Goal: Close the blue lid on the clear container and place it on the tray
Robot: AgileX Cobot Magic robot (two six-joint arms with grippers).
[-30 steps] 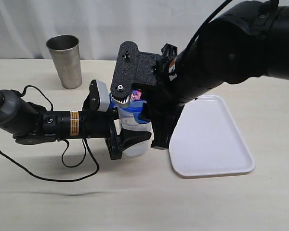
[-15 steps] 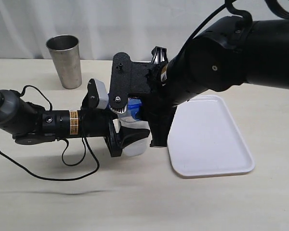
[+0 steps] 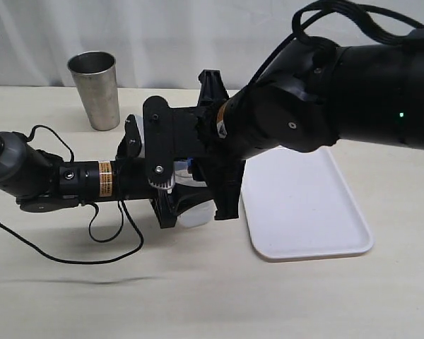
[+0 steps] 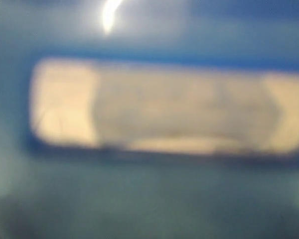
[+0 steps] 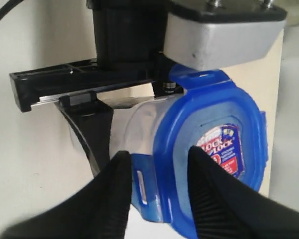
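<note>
The clear container (image 5: pixel 139 124) stands on the table just left of the tray (image 3: pixel 318 212), with the blue lid (image 5: pixel 169 139) sitting on its rim. My left gripper (image 3: pixel 191 203) is shut around the container's body; one of its black fingers (image 5: pixel 87 129) shows beside the wall. My right gripper (image 5: pixel 157 167) comes down from above, its jaws still part open around one lid tab and the lid's edge. In the exterior view only the container's pale base (image 3: pixel 196 215) and a sliver of the lid (image 3: pixel 190 167) show. The left wrist view is a blur of blue lid (image 4: pixel 159 30).
A steel cup (image 3: pixel 95 88) stands at the back left. The left arm's black cable (image 3: pixel 113 244) loops over the table in front of it. The bulky right arm (image 3: pixel 304 99) hangs over the tray's far-left corner.
The right arm has swung left and lower over the container, covering most of the lid. Its jaws have narrowed on the tab. The left arm has stayed still.
</note>
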